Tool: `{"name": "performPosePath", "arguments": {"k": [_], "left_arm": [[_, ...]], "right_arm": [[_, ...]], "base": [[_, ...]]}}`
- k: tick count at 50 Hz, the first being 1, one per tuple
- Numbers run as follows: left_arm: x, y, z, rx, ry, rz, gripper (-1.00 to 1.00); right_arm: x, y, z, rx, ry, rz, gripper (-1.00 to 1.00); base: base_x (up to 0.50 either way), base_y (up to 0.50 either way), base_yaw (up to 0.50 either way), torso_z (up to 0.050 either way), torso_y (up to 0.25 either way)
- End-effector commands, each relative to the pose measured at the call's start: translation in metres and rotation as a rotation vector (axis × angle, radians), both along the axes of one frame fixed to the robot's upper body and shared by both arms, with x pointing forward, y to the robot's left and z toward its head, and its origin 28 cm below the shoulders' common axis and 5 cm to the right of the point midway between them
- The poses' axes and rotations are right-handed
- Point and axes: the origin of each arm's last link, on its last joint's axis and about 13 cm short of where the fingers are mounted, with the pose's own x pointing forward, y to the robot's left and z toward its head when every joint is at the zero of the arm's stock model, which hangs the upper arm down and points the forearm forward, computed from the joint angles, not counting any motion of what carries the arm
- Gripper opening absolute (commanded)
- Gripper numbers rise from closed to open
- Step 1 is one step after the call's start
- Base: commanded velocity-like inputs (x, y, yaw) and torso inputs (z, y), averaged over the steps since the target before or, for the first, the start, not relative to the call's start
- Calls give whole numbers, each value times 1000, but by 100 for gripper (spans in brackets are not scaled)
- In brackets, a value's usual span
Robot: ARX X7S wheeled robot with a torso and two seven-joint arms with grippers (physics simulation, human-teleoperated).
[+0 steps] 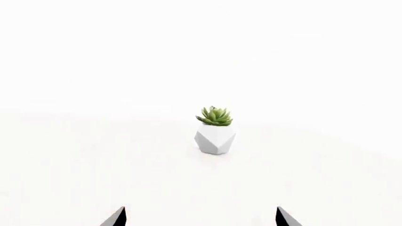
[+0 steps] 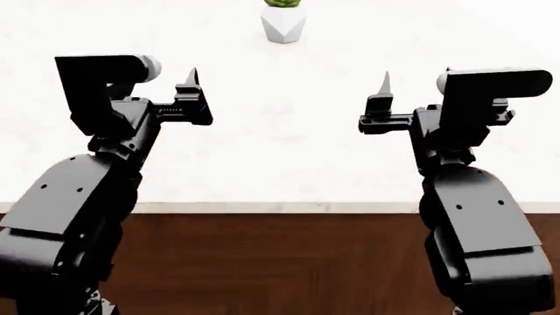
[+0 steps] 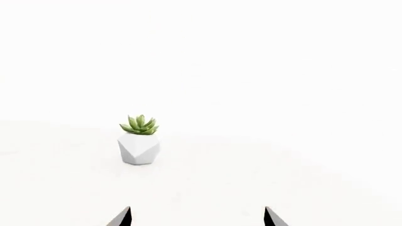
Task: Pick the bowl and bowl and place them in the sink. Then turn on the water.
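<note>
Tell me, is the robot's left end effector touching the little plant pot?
Apart. The head view shows the left end effector well short of the plant pot, with bare white counter between them.

Pretty washed out scene honestly. A big white countertop (image 2: 289, 131) filled most of the head view, lit so bright and even that its surface barely showed any texture. Its front edge was a thin pale strip, and below that ran a dark brown wood panel (image 2: 280, 262). Toward the far side sat a little succulent (image 1: 215, 116) in a faceted white pot (image 1: 215, 139). The background beyond was plain white.
</note>
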Motion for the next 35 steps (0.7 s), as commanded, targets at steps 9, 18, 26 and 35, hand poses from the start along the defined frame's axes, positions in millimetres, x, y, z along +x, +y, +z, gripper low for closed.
{"name": "performPosePath", "arguments": {"k": [9, 18, 26, 35], "left_arm": [[70, 30, 90, 16, 38, 127, 100], [71, 34, 96, 41, 16, 129, 100], [67, 37, 97, 58, 12, 120, 100], [64, 38, 96, 75, 5, 114, 100]], "right_arm": [[61, -40, 104, -102, 12, -24, 100], [62, -33, 104, -130, 62, 69, 100], [57, -29, 107, -148, 63, 90, 100], [57, -25, 107, -150, 48, 107, 100]], "base": [[0, 0, 0, 0, 0], [0, 222, 0, 0, 0], [0, 500, 0, 0, 0], [0, 500, 0, 0, 0]]}}
